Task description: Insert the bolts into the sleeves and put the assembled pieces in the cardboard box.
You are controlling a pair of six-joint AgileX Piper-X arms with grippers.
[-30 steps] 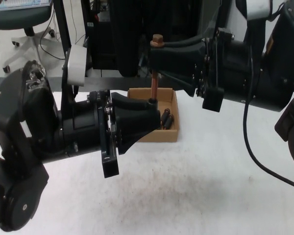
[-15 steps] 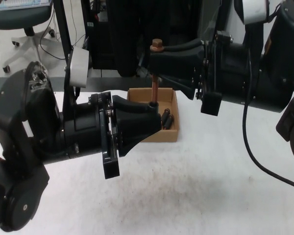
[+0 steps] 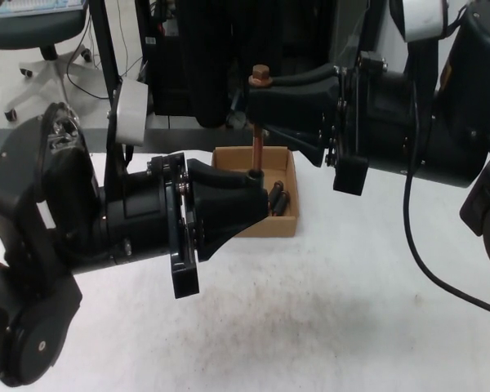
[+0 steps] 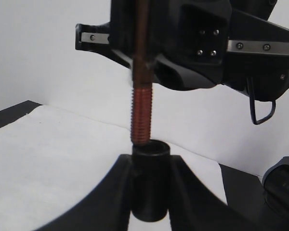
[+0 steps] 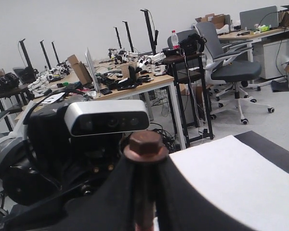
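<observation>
Clenches the left jaws on the sleeve (image 4: 151,185), upright and mouth up, clear of the tabletop (image 3: 351,286) near the cardboard box (image 3: 273,226). Clamps the right jaws on the bolt (image 4: 140,110) under its head, shank plumb, threaded tip at the sleeve's mouth, evidently for a straight entry.

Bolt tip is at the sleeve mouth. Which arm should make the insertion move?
Right, probably. The right hand grips the bolt upright directly above the sleeve, so lowering it should seat it; the left hand only holds the sleeve underneath.
</observation>
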